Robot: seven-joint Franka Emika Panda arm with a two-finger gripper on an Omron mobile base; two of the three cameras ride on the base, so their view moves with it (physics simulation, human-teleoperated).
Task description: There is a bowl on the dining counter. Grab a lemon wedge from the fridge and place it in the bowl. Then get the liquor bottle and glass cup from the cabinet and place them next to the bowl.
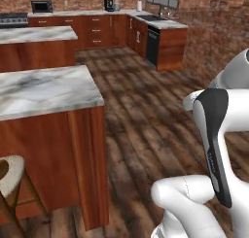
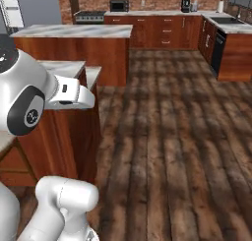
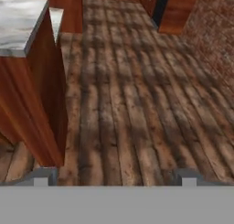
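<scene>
I see the dining table (image 1: 44, 89) close on my left, its grey-white marble top bare where it shows and its reddish-brown panel front dropping to the floor; the near right corner of that table juts toward the arm, and in the hand view the same corner (image 3: 27, 17) rises at the upper left. The bowl, lemon wedge, bottle and cup I cannot find on the part of the top that shows. A round stool (image 1: 9, 176) with a pale seat stands tucked against the table's front at the lower left of the left base view. Behind the dining table runs a 2nd marble-topped island (image 1: 36, 35), parallel to it with a gap between. The wooden plank floor (image 3: 137, 104) stretches open ahead of the hand. Along the far wall I see drawer-fronted counters (image 1: 97, 30) with a microwave (image 1: 42, 6), a coffee machine (image 1: 109, 4) and a stove (image 1: 12, 19) at the far left. On the right side a counter holds a sink (image 2: 226, 19) and a dark dishwasher (image 1: 152, 45), next to a brick wall (image 1: 214, 33). A grey slab that may be the fridge (image 2: 34, 6) shows at the top left of the right base view. The gripper (image 3: 116, 176) points down at the floor, its 2 fingertips (image 3: 43, 176) set wide apart with nothing between them.
</scene>
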